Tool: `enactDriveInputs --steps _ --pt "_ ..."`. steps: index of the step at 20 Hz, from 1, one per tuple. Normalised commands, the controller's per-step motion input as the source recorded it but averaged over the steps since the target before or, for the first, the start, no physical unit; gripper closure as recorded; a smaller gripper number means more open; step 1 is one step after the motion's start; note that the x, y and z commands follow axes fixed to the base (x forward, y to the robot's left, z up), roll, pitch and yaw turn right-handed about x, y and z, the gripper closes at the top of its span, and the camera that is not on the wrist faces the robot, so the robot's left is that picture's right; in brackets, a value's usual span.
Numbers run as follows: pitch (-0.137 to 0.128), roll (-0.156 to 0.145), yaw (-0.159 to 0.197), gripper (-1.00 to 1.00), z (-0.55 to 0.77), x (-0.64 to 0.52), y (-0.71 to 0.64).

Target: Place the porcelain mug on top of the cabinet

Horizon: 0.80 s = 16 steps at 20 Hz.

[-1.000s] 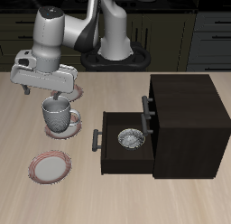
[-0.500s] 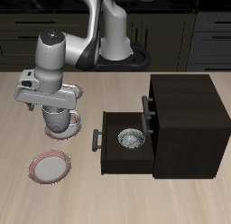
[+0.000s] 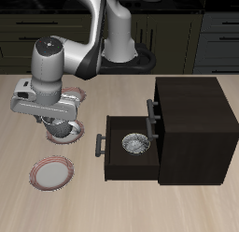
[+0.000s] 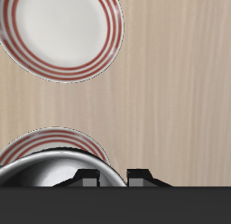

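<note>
Light wooden table carrying a porcelain mug directly beneath the gripper, a red-rimmed plate near it, and a dark cabinet well apart.

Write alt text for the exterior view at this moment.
The gripper is lowered over the porcelain mug on the wooden table, hiding its upper part. Beside it stands the dark cabinet, its drawer pulled open with a small patterned bowl inside; a red-rimmed plate lies nearer the front edge.
</note>
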Motion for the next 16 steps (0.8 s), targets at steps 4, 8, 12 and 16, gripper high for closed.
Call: enactDriveInputs --steps 4,8,12,16 --pt "-0.020 0.009 -0.011 1.00 0.12 0.04 -0.04" --pt "-0.023 0.017 -0.008 1.00 0.22 0.06 0.09" --pt "-0.034 0.038 0.005 1.00 0.32 -0.05 0.24" --pt "-0.045 0.016 -0.034 1.00 0.51 -0.09 0.21"
